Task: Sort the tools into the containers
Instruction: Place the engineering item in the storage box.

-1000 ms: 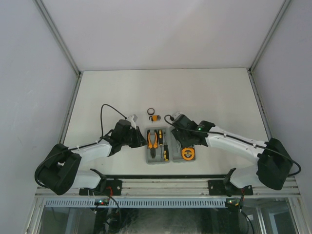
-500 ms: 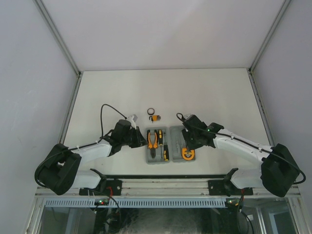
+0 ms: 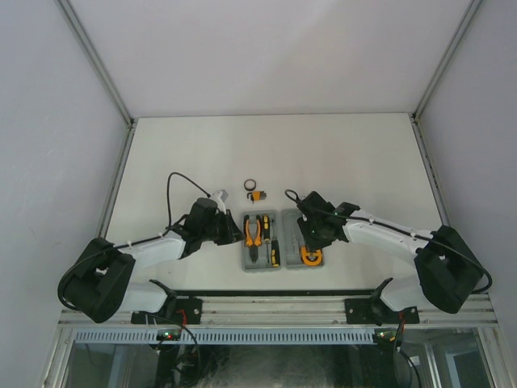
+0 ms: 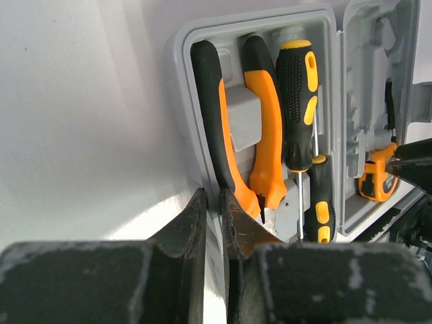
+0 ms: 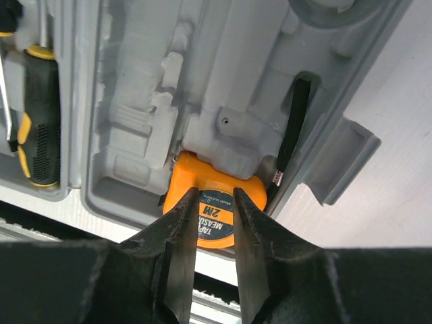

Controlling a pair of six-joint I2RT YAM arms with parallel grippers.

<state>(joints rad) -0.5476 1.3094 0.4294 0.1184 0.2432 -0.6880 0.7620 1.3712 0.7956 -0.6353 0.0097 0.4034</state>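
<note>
Two robot arms work over an open grey tool case [image 5: 135,67] on a white table [image 3: 363,153], midway through sorting a small kit. At the case's left rim the left gripper [image 4: 214,199] has its jaws nearly together, and the rim appears pinched in the slit, steadying the case. Over the near end of the case's right half the right gripper [image 5: 214,196] hangs with its jaws a narrow gap apart and nothing between them.

In the case's left half lie the orange-handled pliers [image 4: 263,135], with the long screwdriver [image 4: 297,88] and the short screwdriver [image 4: 322,202] beside them. The tape measure [image 5: 216,212] sits directly under the right fingers and seems to lie inside the case's near rim, so seating it looks to be the step in hand.

Next would likely come a downward press, then a reach past the case's far edge, where the hex key set [image 3: 258,195] and black ring [image 3: 251,185] wait unsorted.
</note>
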